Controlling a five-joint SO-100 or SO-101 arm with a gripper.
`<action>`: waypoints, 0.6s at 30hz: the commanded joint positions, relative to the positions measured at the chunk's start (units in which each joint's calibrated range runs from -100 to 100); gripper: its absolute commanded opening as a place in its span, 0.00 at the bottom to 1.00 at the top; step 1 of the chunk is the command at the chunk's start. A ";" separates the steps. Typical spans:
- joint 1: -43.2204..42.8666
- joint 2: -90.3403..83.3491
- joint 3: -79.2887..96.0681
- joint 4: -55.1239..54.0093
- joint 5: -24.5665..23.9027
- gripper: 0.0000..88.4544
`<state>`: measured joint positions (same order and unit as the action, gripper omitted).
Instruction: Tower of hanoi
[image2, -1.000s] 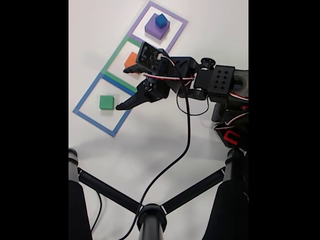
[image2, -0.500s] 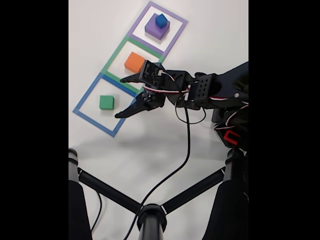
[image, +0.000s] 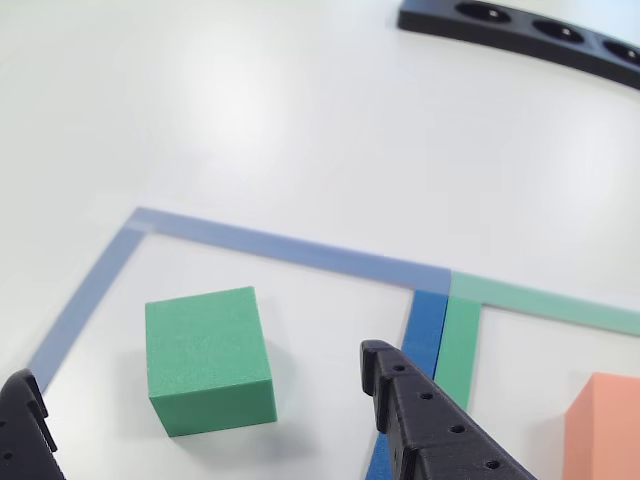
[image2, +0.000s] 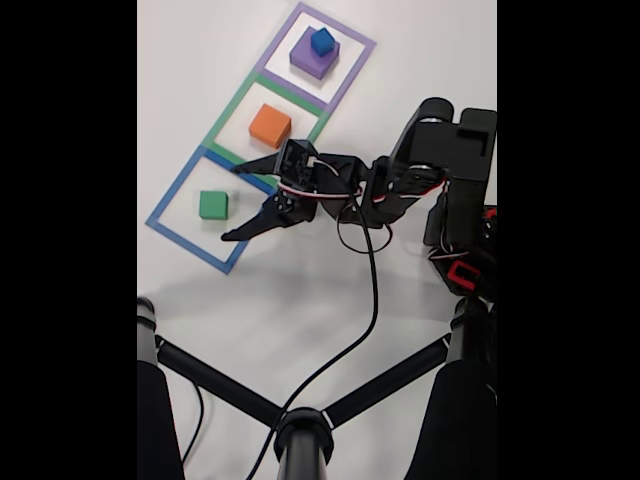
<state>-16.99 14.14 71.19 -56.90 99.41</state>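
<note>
A small green cube (image2: 212, 205) sits inside the blue taped square (image2: 165, 205) in the fixed view. Beyond it, an orange cube (image2: 270, 125) lies in the green taped square (image2: 232, 105). A purple block (image2: 305, 62) with a small blue cube (image2: 322, 41) on top stands in the purple square. My gripper (image2: 232, 204) is open just right of the green cube, one finger on each side of its line. In the other view the green cube (image: 208, 358) lies between my open gripper's (image: 195, 365) black fingertips (image: 385, 372), untouched. An edge of the orange cube (image: 605, 425) shows at right.
Black tripod legs (image2: 230, 395) and a hanging black cable (image2: 355, 320) cross the lower table in the fixed view. The arm's base (image2: 465, 250) stands at right. A black curved part with holes (image: 520, 35) lies at the top right of the other view.
The gripper has moved left and down toward the green cube, uncovering the orange cube. The arm's upper joint has swung up at right. No cube has moved.
</note>
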 joint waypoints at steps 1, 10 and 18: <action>-1.27 3.81 -4.72 -4.49 0.59 0.43; -3.49 10.14 -9.63 -7.40 0.59 0.43; -3.71 12.70 -12.54 -7.57 0.59 0.43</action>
<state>-20.18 26.80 60.57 -63.08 99.41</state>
